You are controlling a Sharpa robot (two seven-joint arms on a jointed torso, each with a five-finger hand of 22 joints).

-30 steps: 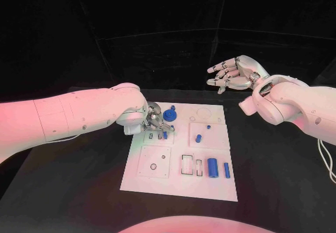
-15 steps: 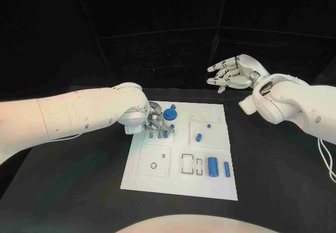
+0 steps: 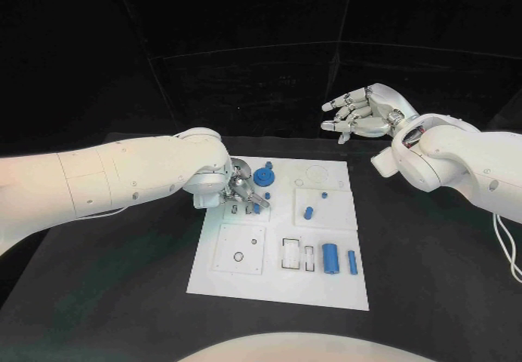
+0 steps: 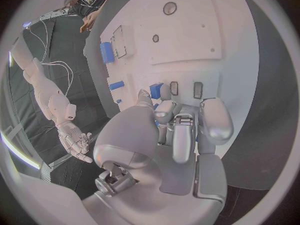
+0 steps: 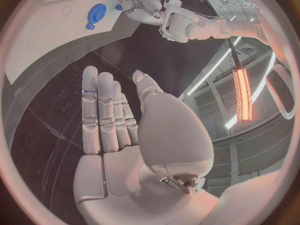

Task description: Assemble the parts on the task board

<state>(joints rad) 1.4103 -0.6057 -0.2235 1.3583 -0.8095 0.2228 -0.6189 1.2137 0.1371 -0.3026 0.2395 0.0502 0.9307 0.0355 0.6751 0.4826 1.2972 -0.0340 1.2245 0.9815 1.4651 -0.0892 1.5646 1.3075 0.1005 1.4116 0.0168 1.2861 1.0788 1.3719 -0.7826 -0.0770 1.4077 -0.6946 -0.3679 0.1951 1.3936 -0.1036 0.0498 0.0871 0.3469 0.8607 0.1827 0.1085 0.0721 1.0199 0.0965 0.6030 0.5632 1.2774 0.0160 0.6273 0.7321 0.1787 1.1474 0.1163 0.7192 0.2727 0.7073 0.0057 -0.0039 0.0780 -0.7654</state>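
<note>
White task board (image 3: 277,290) lies mid black bench (image 3: 109,286) w/ blue parts (image 3: 330,260) on it; left hand (image 3: 241,190) bent down over board's far-left slots, fingers pinching a small blue part (image 4: 155,90), right hand (image 3: 364,113) raised well off board, fingers apart, holding nothing.

The scene is dim: a black backdrop and a black worktop (image 3: 435,286) swallow most of the light, while the white task board (image 3: 280,280) stands out brightly. Both wrist views bend straight edges strongly toward the rim, inside a dark frame. In the right wrist view an orange-red light strip (image 5: 240,95) glows overhead, and the polished right hand (image 5: 134,135) shows soft highlights.
</note>
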